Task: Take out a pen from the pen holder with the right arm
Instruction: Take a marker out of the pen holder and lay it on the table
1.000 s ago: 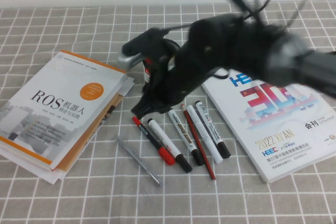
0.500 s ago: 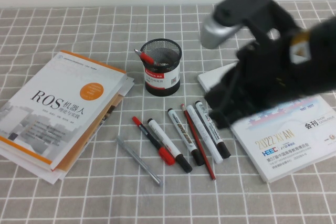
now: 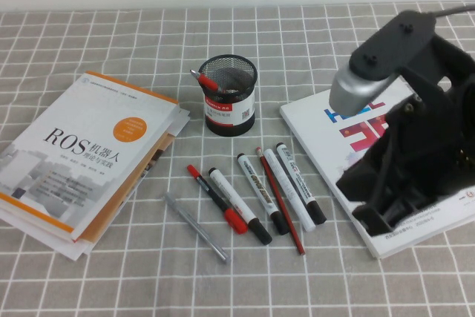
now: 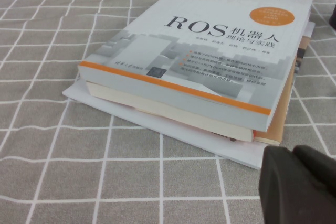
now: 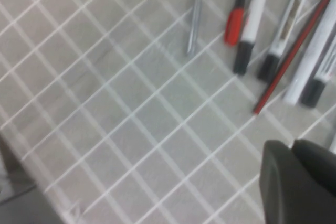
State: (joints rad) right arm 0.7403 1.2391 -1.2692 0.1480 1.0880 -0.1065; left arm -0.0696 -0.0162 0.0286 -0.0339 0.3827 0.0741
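Pressing together with nothing between them, the fingers (image 5: 278, 187) of the right gripper (image 5: 294, 182) hung shut and empty, well apart from the pen holder (image 3: 230, 94), off to its right and nearer the robot's side. Under that arm lay a white magazine (image 3: 323, 128), also to the right of the pen holder, with the arm's dark bulk covering much of its cover.

The black mesh pen holder stood upright on the grey checked tablecloth (image 3: 111, 42). A red-tipped pen (image 3: 206, 81) leaned inside it against the rim on its left side. Just in front of the pen holder, toward the robot, a row of loose pens lay flat on the cloth: a red-capped pen (image 3: 215, 198), three white markers with black caps (image 3: 256, 191), a thin red pencil (image 3: 280, 200), and farthest out a slim grey pen (image 3: 196, 226).

To the left of the pen holder sat a stack of books topped by a ROS book (image 3: 89, 146). The left gripper (image 4: 299, 184) hovered close by a corner of that stack; I could not tell whether it was open or closed.
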